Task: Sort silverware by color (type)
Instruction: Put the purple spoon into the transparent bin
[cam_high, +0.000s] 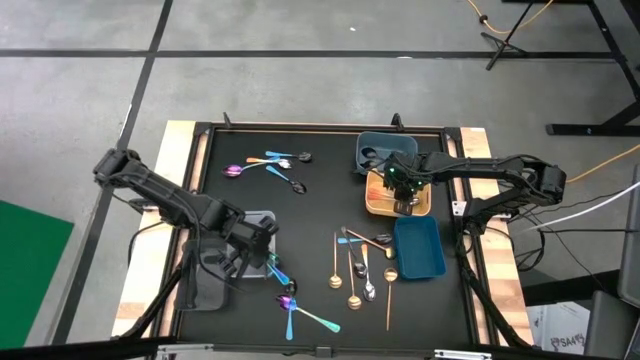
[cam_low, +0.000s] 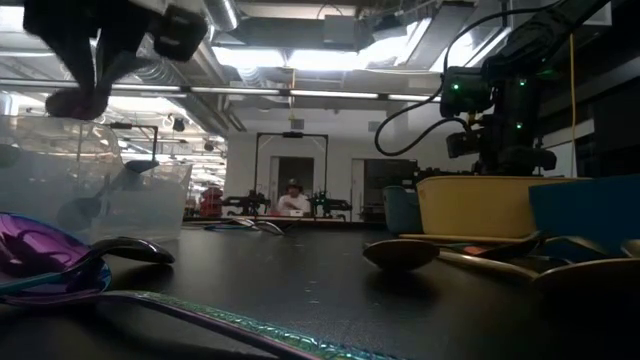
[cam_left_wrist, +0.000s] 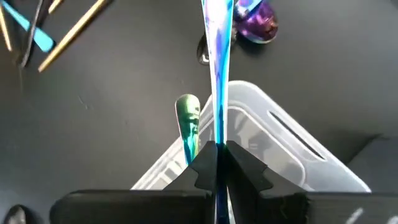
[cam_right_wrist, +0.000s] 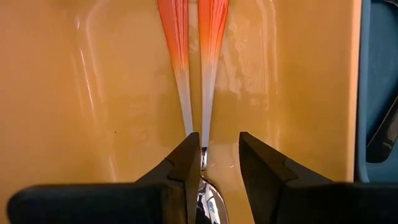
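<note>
My left gripper (cam_high: 260, 250) hangs over the clear tray (cam_high: 235, 262) at the table's near left, shut on an iridescent blue-purple spoon (cam_left_wrist: 217, 74). A green-iridescent spoon (cam_left_wrist: 187, 121) rests with its handle end at that tray's rim. My right gripper (cam_high: 402, 198) is open, low inside the yellow tray (cam_high: 375, 205). A copper-orange spoon (cam_right_wrist: 210, 43) lies on that tray's floor, with its thin neck between the fingers, close to one of them. Loose spoons lie in three groups: far left (cam_high: 270, 163), middle (cam_high: 358, 262), near edge (cam_high: 300, 312). My left gripper pinches the iridescent spoon between both fingers on the thin part of its handle (cam_left_wrist: 218, 134). The fingers lie along the handle, which widens away from them. The spoon is lifted clear above the clear tray (cam_low: 95, 190). My right gripper: I cannot tell whether one finger (cam_right_wrist: 186, 165) touches the copper spoon's neck (cam_right_wrist: 203, 146).
A dark teal tray (cam_high: 378, 148) stands just beyond the yellow one and a blue tray (cam_high: 418, 250) just nearer. A purple spoon bowl (cam_left_wrist: 258, 22) lies on the black mat past the clear tray. Wooden table edges frame the mat. A person sits far back in the room (cam_low: 292, 200).
</note>
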